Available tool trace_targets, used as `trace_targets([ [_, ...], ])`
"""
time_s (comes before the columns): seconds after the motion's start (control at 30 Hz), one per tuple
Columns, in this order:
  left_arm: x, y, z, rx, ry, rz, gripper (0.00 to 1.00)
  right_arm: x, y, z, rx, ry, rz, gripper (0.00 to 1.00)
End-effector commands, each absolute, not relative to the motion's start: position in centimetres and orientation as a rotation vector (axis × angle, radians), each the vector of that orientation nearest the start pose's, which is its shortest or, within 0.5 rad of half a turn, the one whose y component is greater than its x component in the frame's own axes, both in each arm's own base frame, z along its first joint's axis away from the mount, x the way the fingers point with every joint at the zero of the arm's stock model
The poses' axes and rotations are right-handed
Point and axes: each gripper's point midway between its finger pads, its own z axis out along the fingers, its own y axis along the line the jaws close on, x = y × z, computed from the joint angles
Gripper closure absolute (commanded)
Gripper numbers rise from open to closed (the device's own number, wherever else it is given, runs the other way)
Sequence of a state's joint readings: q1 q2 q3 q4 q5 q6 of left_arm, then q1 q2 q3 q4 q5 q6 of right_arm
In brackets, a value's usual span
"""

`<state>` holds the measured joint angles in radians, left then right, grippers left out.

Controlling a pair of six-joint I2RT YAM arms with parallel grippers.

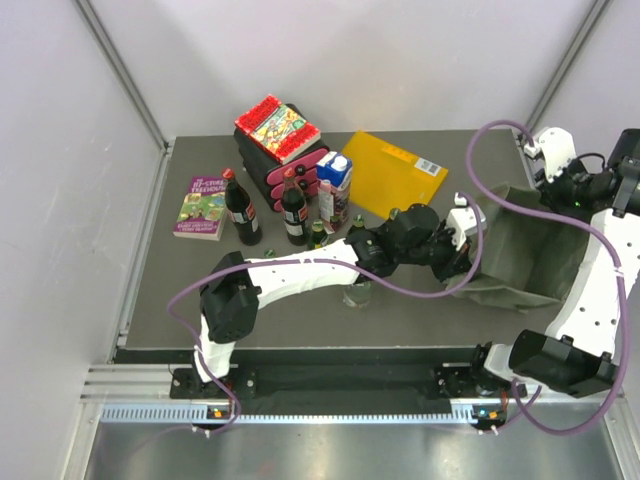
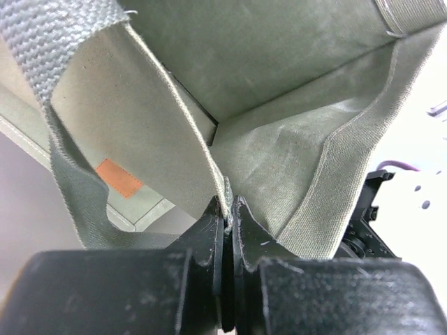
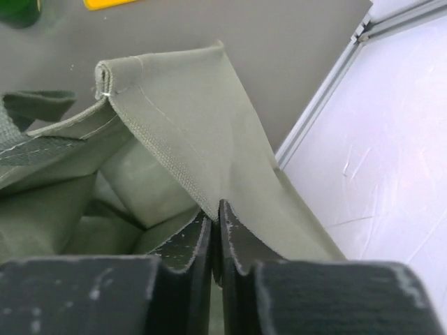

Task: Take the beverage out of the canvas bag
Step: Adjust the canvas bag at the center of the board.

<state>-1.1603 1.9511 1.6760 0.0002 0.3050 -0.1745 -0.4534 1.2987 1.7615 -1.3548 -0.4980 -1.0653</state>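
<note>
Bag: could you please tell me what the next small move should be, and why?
Probably draw the two arms slightly apart to widen the mouth. The left fingers and right fingers are each shut on the rim of the bag, and only cloth shows inside in the wrist views.

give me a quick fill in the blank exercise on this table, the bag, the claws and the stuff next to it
1. The canvas bag is ___ in colour.
2. The left claw and the right claw are both ___ on the bag's rim.
3. The flat folder lying beside the bag is ___.
4. The dark bottle nearest the book has a ___ cap.

Missing words: olive-green; shut; yellow; red.
</note>
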Motion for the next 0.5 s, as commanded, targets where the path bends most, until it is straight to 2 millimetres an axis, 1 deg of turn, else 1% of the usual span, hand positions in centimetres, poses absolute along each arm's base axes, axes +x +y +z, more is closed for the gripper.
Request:
trace_targets([
  [0.0,18.8,-56.6,29.6,1.108,1.498,-1.154,1.0,26.5,-5.9,36.0,-0.901,2.043,-0.153,0.98],
  [0.03,18.9,-56.5,29.9,1.103,1.486,-1.146,1.0,27.2,-6.0,37.8,-0.895,1.978,-0.201,1.0],
  [0.1,19.2,-56.5,30.5,1.093,1.459,-1.131,1.0,27.5,-5.8,39.7,-0.851,1.922,-0.223,1.0],
  [0.13,19.3,-56.5,30.7,1.089,1.451,-1.131,1.0,27.8,-5.5,41.7,-0.844,1.85,-0.257,1.0],
  [0.23,19.4,-56.6,31.4,1.081,1.42,-1.129,1.0,28.1,-4.9,44.0,-0.805,1.77,-0.253,1.0],
  [0.3,19.4,-56.6,31.9,1.074,1.403,-1.132,1.0,28.1,-4.5,44.3,-0.789,1.756,-0.232,1.0],
  [0.47,19.3,-56.7,32.9,1.07,1.372,-1.144,1.0,28.5,-4.4,43.3,-0.777,1.774,-0.194,1.0],
])
